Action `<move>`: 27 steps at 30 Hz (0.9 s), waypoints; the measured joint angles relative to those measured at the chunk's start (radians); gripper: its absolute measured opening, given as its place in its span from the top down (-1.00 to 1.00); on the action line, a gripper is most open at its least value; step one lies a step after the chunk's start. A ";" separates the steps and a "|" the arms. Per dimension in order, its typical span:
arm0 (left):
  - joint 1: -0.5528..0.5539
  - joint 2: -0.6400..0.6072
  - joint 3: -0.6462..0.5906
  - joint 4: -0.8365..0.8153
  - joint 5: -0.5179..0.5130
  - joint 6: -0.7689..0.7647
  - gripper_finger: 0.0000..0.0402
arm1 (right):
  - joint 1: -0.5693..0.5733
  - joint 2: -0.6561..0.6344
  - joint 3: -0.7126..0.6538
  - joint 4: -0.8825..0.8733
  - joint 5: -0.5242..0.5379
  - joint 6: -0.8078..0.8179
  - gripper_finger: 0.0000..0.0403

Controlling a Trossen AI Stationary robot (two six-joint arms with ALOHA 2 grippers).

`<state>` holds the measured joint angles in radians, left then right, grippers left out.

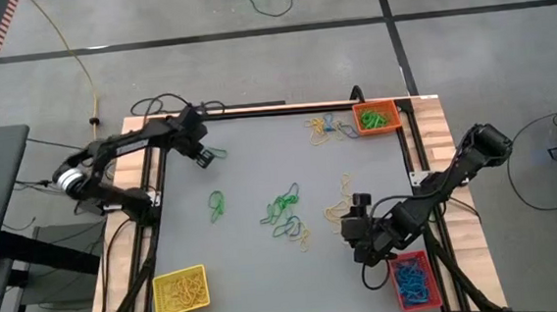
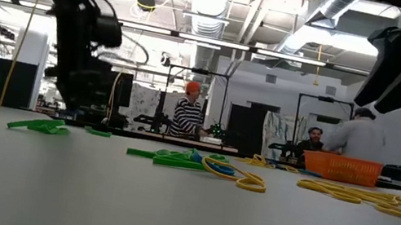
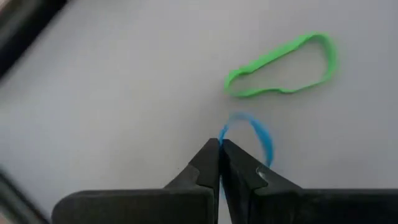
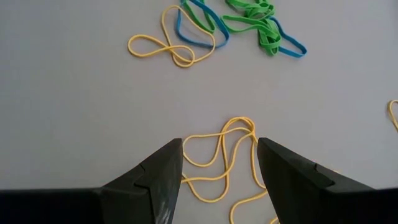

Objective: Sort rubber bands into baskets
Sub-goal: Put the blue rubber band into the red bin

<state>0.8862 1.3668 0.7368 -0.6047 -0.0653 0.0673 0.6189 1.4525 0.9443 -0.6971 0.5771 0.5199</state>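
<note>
Toward the upper left of the high view, the left gripper (image 1: 205, 157) sits low over the grey table (image 1: 251, 178), its fingers pressed together on a blue rubber band (image 3: 258, 134); in the left wrist view the blue loop curls out from between the closed tips, with a green rubber band (image 3: 283, 65) lying flat just beyond it. At the lower right of the high view, the right gripper (image 4: 219, 163) hovers with its fingers spread apart over a tangle of yellow rubber bands (image 4: 221, 158), holding nothing. A mixed cluster of green, blue and yellow bands (image 1: 288, 214) lies near the table's centre. The yellow basket (image 1: 181, 291) sits at lower left, the orange basket (image 1: 375, 119) at upper right, the red basket (image 1: 414, 279) at lower right.
</note>
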 joint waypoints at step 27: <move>-0.684 -0.190 0.001 0.551 0.133 -0.129 1.00 | -0.102 0.007 0.000 0.470 -0.026 -0.286 -0.17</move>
<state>0.2018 1.1767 0.7380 -0.0534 0.0674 -0.0616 0.5166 1.4593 0.9443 -0.2267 0.5508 0.2342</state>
